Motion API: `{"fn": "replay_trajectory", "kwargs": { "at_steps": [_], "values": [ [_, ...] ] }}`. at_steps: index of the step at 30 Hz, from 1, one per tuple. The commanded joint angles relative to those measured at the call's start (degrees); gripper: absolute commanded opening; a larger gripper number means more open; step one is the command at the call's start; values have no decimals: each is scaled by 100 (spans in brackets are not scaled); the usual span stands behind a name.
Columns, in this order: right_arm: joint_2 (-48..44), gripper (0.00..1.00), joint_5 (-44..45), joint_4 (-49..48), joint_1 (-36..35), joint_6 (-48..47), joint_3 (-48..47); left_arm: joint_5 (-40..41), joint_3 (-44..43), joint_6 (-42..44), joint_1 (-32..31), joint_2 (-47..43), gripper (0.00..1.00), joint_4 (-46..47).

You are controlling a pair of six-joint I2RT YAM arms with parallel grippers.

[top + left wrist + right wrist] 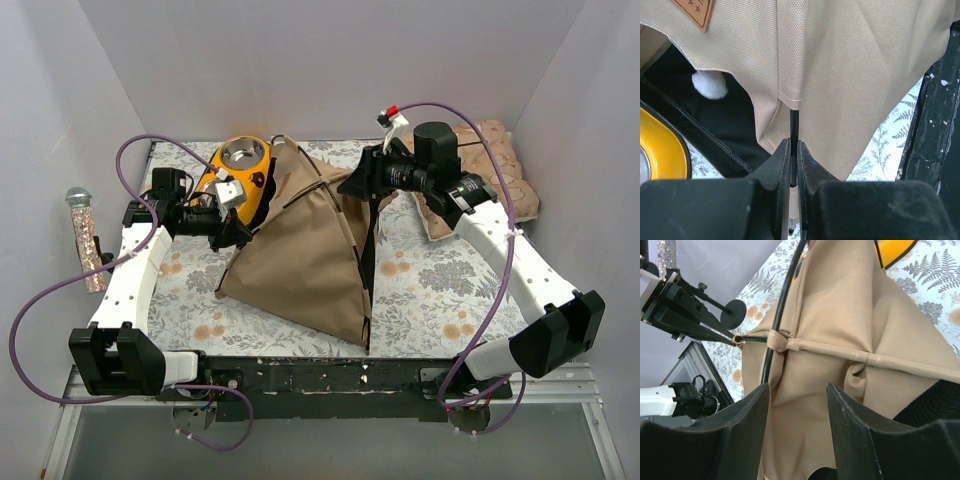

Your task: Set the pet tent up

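The pet tent [300, 240] is a tan canvas shell with thin black poles, half raised in the middle of the floral mat. My left gripper [238, 228] is at its left corner. In the left wrist view it [794, 150] is shut on a black pole end [794, 125] that comes out of the fabric sleeve; the brown label patch [695, 11] is above. My right gripper [356, 186] is at the tent's top right. In the right wrist view it [797, 400] is open, its fingers either side of tan fabric [840, 315], beside a curved pole [782, 305].
A yellow double steel bowl [240, 165] stands behind the tent at the left. A patterned cushion [490, 175] lies at the back right. A glitter tube [85, 240] lies off the mat at the left. The black front rail [320, 375] borders the near edge.
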State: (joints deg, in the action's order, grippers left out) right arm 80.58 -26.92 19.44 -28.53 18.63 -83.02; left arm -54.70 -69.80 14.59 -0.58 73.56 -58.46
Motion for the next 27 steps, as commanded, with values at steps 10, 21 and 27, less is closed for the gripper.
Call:
{"fn": "replay_trajectory", "kwargs": {
  "at_steps": [10, 21, 27],
  "values": [
    [178, 61, -402, -142, -398, -158, -100, 574, 63, 132, 32, -87, 0, -333],
    [-41, 55, -322, 270, 725, -465, -162, 671, 335, 202, 40, -158, 0, -298],
    [-542, 70, -411, 385, 1692, -782, 505, 671, 397, 255, 40, -44, 0, -219]
  ]
}}
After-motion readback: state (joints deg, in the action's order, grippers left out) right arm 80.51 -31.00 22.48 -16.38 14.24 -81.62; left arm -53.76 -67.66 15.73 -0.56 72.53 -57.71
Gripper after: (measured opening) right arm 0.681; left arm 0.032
